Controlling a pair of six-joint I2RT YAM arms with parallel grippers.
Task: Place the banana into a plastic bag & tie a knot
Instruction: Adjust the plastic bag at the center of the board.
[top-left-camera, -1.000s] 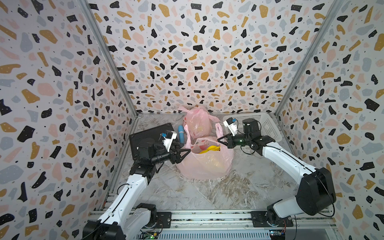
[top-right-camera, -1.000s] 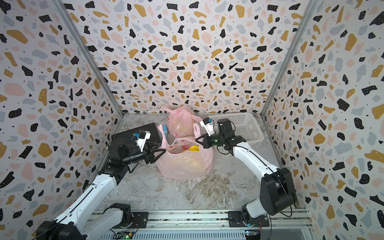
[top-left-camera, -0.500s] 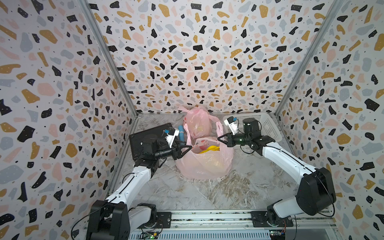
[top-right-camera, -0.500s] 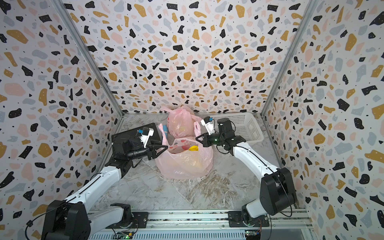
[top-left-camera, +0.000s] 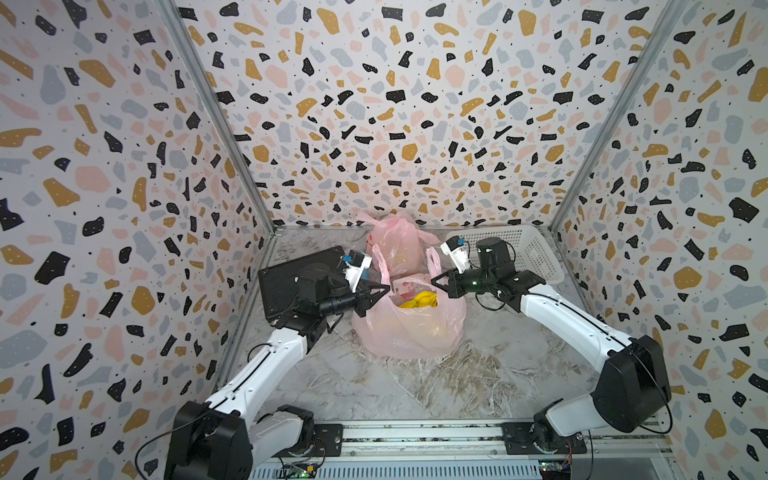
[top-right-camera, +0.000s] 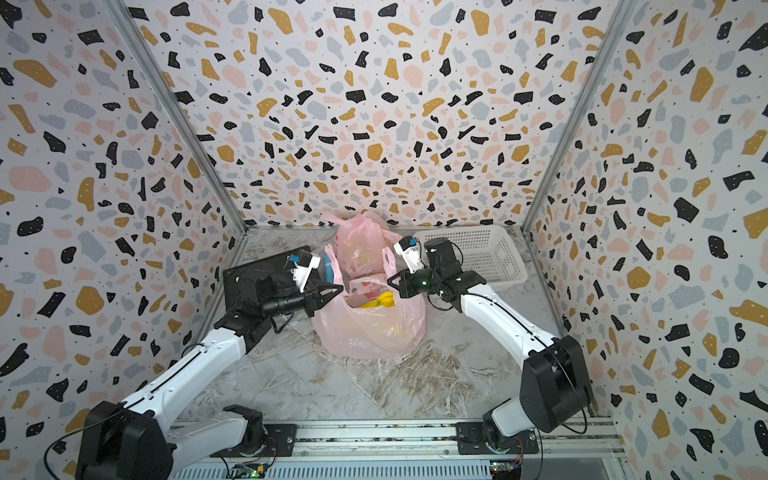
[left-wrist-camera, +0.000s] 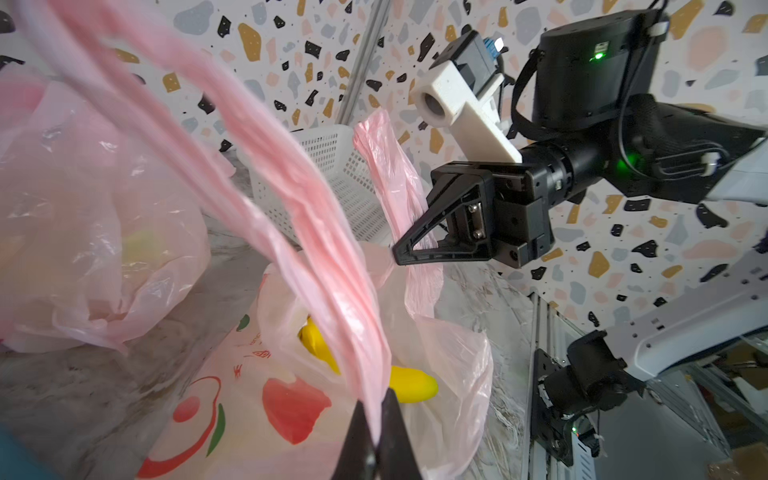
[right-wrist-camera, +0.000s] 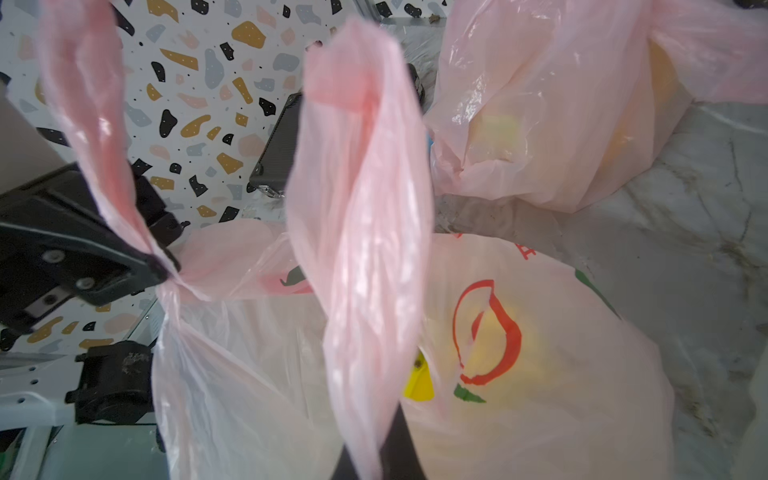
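A pink plastic bag (top-left-camera: 409, 328) (top-right-camera: 370, 332) stands on the marble floor with its mouth up. The yellow banana (top-left-camera: 419, 300) (left-wrist-camera: 409, 384) (right-wrist-camera: 417, 382) lies inside it. My left gripper (top-left-camera: 384, 287) (left-wrist-camera: 376, 409) is shut on the bag's left handle (left-wrist-camera: 291, 208), which rises as a stretched strip. At the opposite side, my right gripper (top-left-camera: 434, 281) (right-wrist-camera: 370, 457) is shut on the right handle (right-wrist-camera: 361, 208). The two handles stand apart and are not crossed. Each wrist view shows the other gripper pinching its strip.
A second, tied pink bag (top-left-camera: 397, 241) sits just behind. A white mesh basket (top-left-camera: 528, 249) stands at the back right and a black tray (top-left-camera: 286, 278) leans at the back left, with a blue thing (top-right-camera: 328, 266) beside it. Patterned walls close in on three sides.
My left gripper has moved right to the bag's left handle and shut on it. The right gripper has kept its hold and has not moved.
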